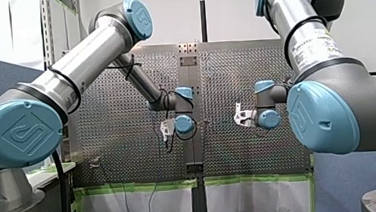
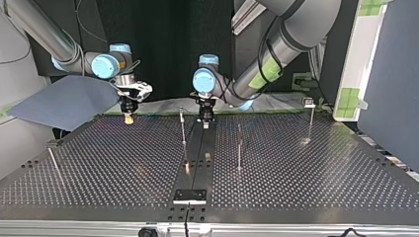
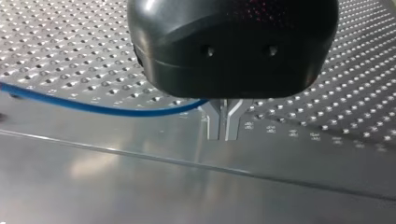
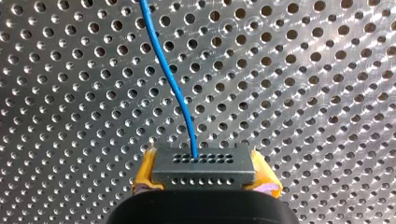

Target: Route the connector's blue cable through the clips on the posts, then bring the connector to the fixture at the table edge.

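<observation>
My right gripper point(image 4: 204, 161) is shut on the grey connector point(image 4: 203, 173), which sits between its yellow pads point(image 4: 146, 171). The blue cable point(image 4: 172, 88) leaves the connector's face and runs away over the perforated table. In the top view this gripper point(image 2: 128, 117) hangs just above the table at the back left. My left gripper point(image 3: 224, 136) has its metal fingers closed, with the blue cable point(image 3: 93, 107) running up to them from one side. It stands low over the centre strip point(image 2: 205, 122). Thin posts point(image 2: 183, 132) point(image 2: 239, 148) rise just in front of it.
Two more posts stand further out, one at the top view's right point(image 2: 310, 121) and one leaning at its left point(image 2: 53, 160). A black fixture plate point(image 2: 189, 196) sits at the near table edge on the centre strip. A blue-grey panel point(image 2: 64, 101) lies beside my right gripper.
</observation>
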You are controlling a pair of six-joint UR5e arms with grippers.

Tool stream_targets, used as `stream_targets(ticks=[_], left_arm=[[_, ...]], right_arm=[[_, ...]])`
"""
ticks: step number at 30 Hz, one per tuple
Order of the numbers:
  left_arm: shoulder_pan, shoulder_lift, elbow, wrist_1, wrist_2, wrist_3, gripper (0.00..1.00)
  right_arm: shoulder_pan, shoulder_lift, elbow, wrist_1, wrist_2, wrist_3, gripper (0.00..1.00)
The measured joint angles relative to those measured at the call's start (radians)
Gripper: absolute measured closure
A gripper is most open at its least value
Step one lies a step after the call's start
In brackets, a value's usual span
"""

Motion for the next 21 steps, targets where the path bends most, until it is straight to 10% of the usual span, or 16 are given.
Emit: stream_targets(ticks=[21], left_arm=[[0.020, 0.000, 0.060, -0.050, 0.026, 0.017, 0.91]], right_arm=[[-0.014, 0.042, -0.065, 0.031, -0.002, 0.001, 1.00]])
